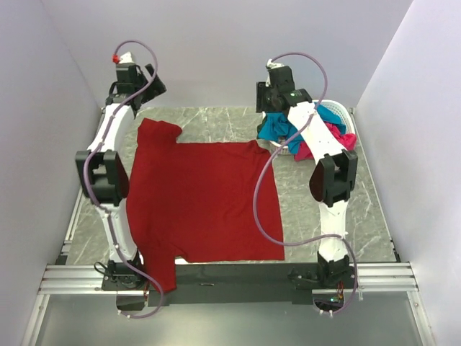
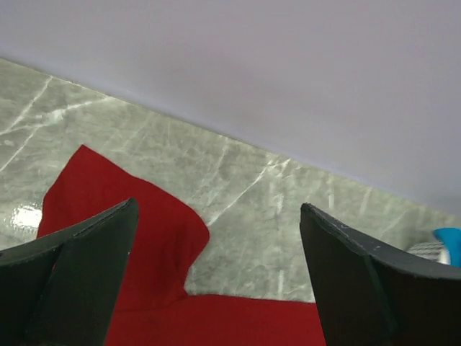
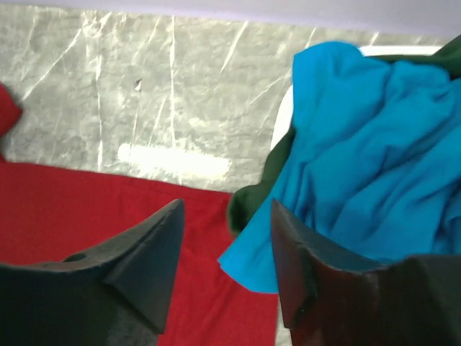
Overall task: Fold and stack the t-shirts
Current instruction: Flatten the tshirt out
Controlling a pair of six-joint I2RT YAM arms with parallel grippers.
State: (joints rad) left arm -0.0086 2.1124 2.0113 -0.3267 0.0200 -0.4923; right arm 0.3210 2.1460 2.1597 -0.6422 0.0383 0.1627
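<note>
The dark red t-shirt (image 1: 202, 202) lies spread flat on the marble table, one sleeve at the far left and its near left corner hanging over the front edge. It also shows in the left wrist view (image 2: 130, 216) and the right wrist view (image 3: 86, 209). The teal-blue t-shirt (image 1: 277, 128) and the hot pink t-shirt (image 1: 335, 137) spill out of the white basket (image 1: 338, 112) at the far right. The teal-blue shirt (image 3: 367, 158) droops onto the red shirt's far right corner. My left gripper (image 2: 216, 238) is open above the far left sleeve. My right gripper (image 3: 227, 231) is open above the blue cloth's edge.
A dark green cloth (image 3: 252, 202) peeks out under the blue shirt by the basket rim (image 3: 284, 119). Walls close in the table on the left, back and right. A metal rail (image 1: 230, 277) runs along the front edge.
</note>
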